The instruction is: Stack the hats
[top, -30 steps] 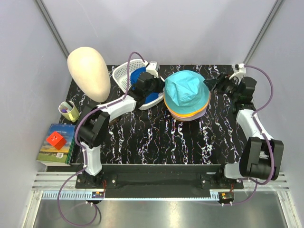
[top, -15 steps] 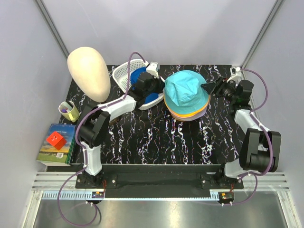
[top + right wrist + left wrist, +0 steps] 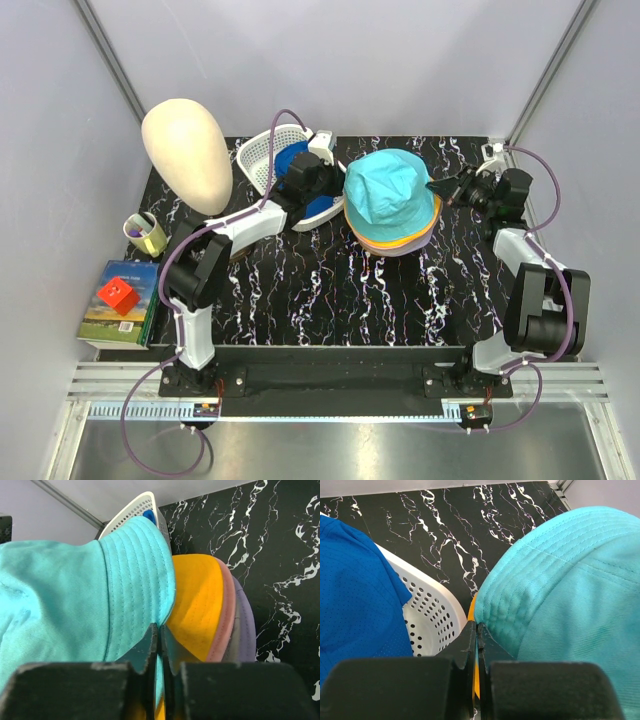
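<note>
A teal bucket hat (image 3: 390,193) lies on top of a stack of orange (image 3: 420,236), pink and lavender hats (image 3: 400,249) at the back middle of the table. At the hat's left side, my left gripper (image 3: 337,192) is shut on its brim; the left wrist view shows teal cloth (image 3: 560,590) pinched at the fingertips (image 3: 476,626). My right gripper (image 3: 438,188) is shut on the brim's right side (image 3: 159,628), over the orange hat (image 3: 197,605), the pink rim (image 3: 227,615) and the lavender rim (image 3: 246,625). A royal-blue hat (image 3: 293,160) lies in the basket.
A white perforated basket (image 3: 258,152) stands tipped behind the left gripper, close against the stack (image 3: 427,610). A cream mannequin head (image 3: 187,153) stands at the back left. A cup (image 3: 147,232) and a book with a red cube (image 3: 118,297) sit at the left edge.
My right gripper moved left to the stack and shut on the teal hat's brim. The teal hat shifted slightly left. The left arm stayed put.
</note>
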You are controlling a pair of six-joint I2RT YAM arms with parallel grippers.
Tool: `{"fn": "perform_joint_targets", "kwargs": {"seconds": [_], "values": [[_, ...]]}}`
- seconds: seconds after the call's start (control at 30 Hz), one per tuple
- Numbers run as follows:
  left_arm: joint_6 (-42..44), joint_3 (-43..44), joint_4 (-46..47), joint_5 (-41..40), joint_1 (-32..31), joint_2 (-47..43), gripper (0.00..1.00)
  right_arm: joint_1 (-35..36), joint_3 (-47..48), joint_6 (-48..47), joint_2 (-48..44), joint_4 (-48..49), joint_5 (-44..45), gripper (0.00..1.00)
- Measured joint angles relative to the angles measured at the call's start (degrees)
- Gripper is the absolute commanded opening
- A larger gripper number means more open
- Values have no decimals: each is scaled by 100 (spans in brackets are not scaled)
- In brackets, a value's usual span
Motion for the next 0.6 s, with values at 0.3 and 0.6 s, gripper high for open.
{"fn": "perform_joint_targets", "kwargs": {"seconds": [0.3, 0.6], "values": [[0, 0, 31, 2, 7, 0, 0, 26, 0, -170, -138, -544, 553, 0], [-4, 337, -17, 7, -37, 199, 0, 129, 76, -439, -293, -1438, 1797, 0]]}}
